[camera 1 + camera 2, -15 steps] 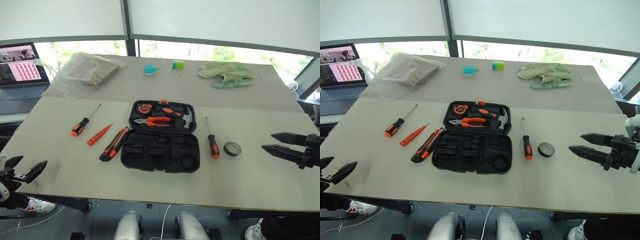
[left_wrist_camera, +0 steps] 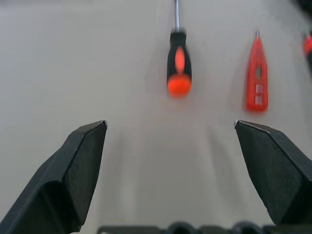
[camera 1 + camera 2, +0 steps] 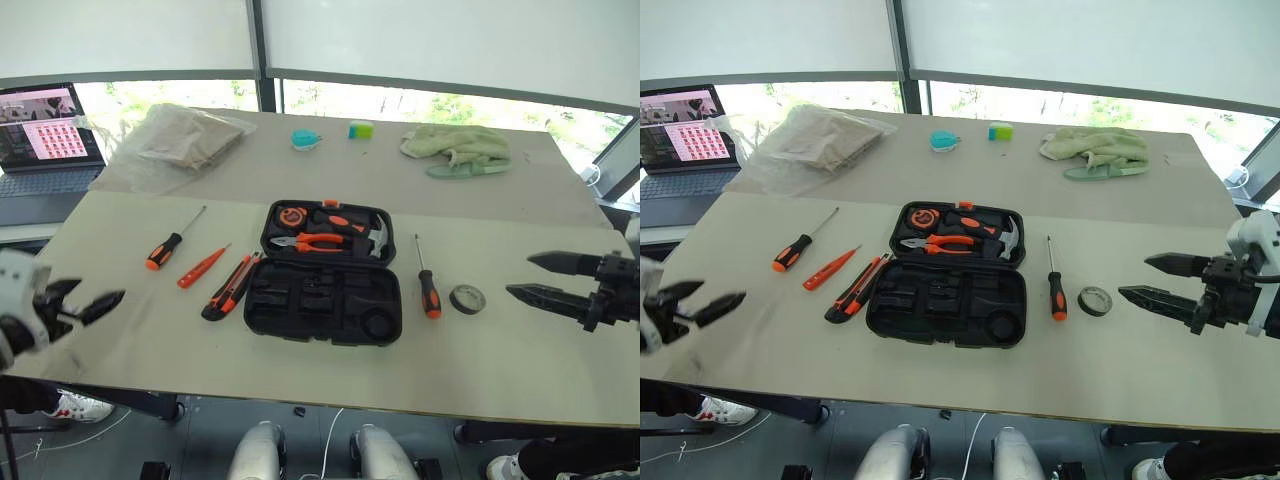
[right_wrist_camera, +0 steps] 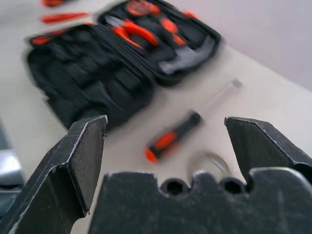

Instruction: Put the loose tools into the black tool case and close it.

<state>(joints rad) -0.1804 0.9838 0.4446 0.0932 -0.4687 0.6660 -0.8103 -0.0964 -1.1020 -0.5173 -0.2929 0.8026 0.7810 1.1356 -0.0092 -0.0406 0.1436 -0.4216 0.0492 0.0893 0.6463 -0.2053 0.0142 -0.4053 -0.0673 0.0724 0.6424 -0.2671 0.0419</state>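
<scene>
The black tool case [image 3: 320, 298] lies open mid-table; its far half holds pliers, a hammer and a tape measure. To its left lie an orange-and-black screwdriver [image 3: 165, 248], a slim orange screwdriver [image 3: 200, 267] and a utility knife [image 3: 228, 288]. On the case's right are a second screwdriver [image 3: 427, 290] and a grey tape roll [image 3: 466, 298]. My left gripper [image 3: 97, 293] hovers open over the table's near left corner, short of the left screwdriver [image 2: 179, 63]. My right gripper [image 3: 519, 276] hangs open just right of the tape roll [image 4: 207, 163], empty.
A laptop [image 3: 45, 140] and a plastic bag [image 3: 175, 140] sit at the far left. A green cloth [image 3: 455, 145], a teal object [image 3: 305, 138] and a small block [image 3: 360, 128] lie along the far side. The table's front edge runs close below both grippers.
My left gripper has risen and moved in over the table toward the left tools. My right gripper has edged a little toward the tape roll. Both stay open.
</scene>
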